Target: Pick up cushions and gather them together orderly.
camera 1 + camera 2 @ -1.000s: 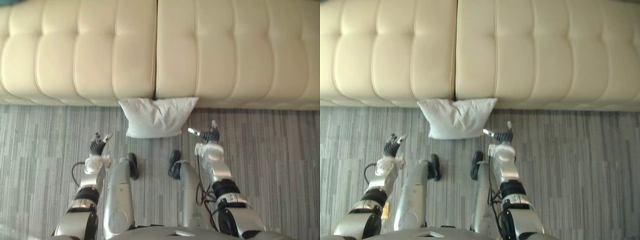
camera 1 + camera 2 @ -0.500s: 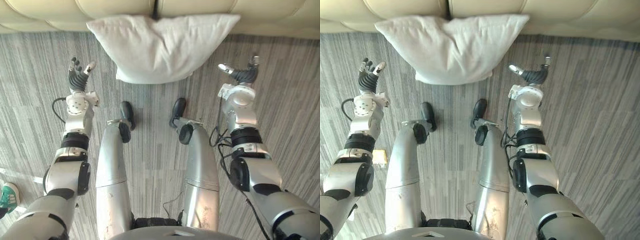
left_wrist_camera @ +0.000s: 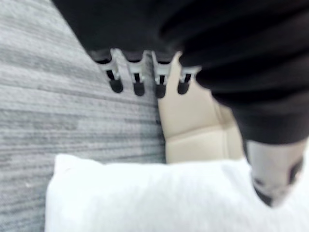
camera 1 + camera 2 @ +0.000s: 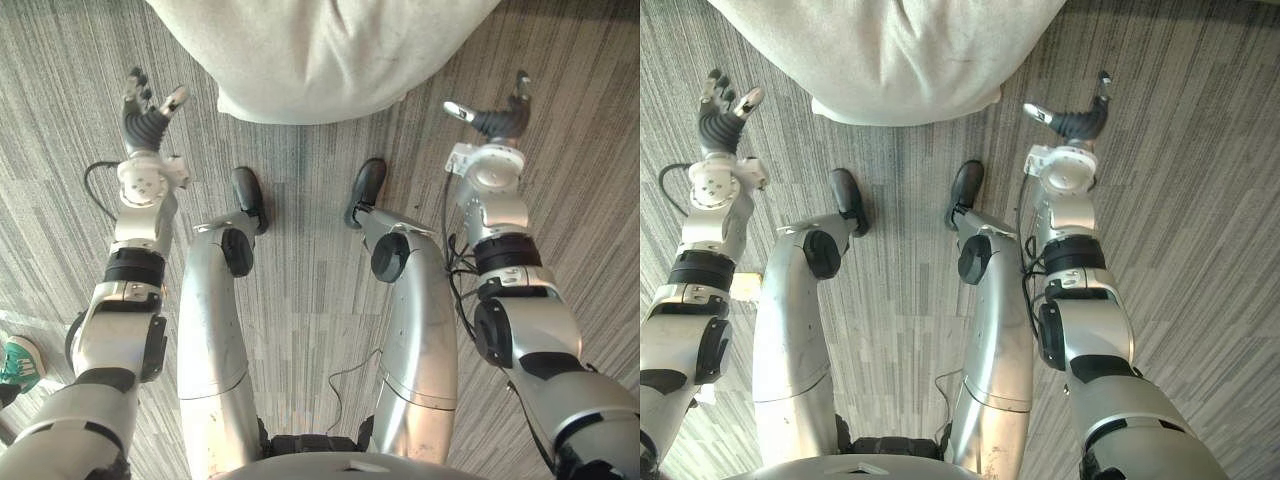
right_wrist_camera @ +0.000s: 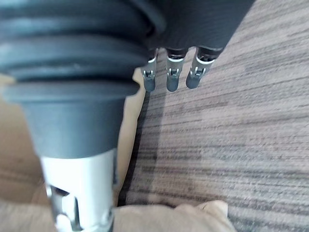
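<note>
**Q:** Your cam setup?
**A:** Head pair looks straight down, close, sharing the white cushion (image 4: 320,50) and carpet (image 4: 300,300). Wrist cams peer along your left hand (image 3: 241,58) and right hand (image 5: 72,48) toward the sofa (image 3: 193,121).

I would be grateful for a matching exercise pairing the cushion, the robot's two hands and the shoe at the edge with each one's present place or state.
Column one:
1. cushion
2. left hand
3. right hand
4. shoe

Column two:
a. open, off the cushion's left side, apart from it
b. green, at the left eye view's lower left edge
c. white, on the grey striped floor
d. open, off the cushion's right side, apart from it

Pairs: 1-c, 2-a, 3-d, 4-b
</note>
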